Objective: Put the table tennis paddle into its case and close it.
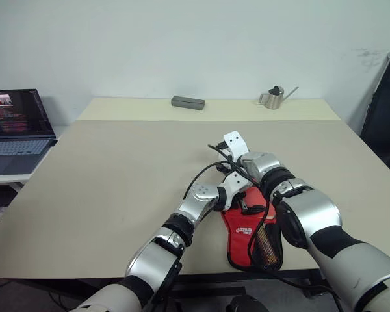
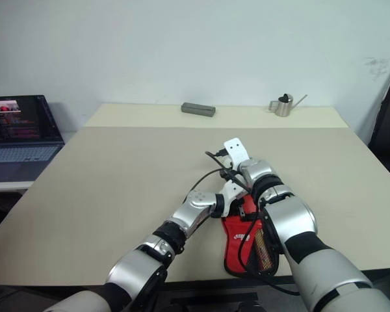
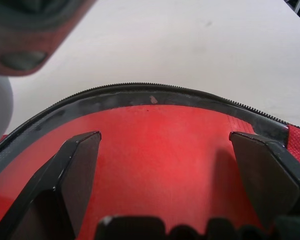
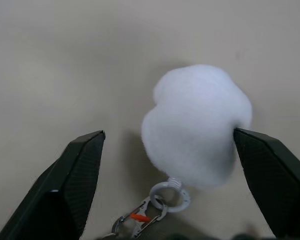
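The case (image 1: 247, 231) lies flat on the beige counter (image 1: 117, 175) near its front edge, red panel up, its black mesh pocket (image 1: 268, 244) toward the robot's right; the left pincer (image 3: 165, 150) hangs spread wide over the red panel, just inside the zipper edge (image 3: 140, 86), holding nothing; the right pincer (image 4: 167, 145) stands wide too, its fingers (image 4: 75, 170) to either side of the white ball charm (image 4: 195, 125), not clamped on it; the charm's ring and clip (image 4: 155, 210) rest on the counter; whether the paddle sits inside the case cannot be told.
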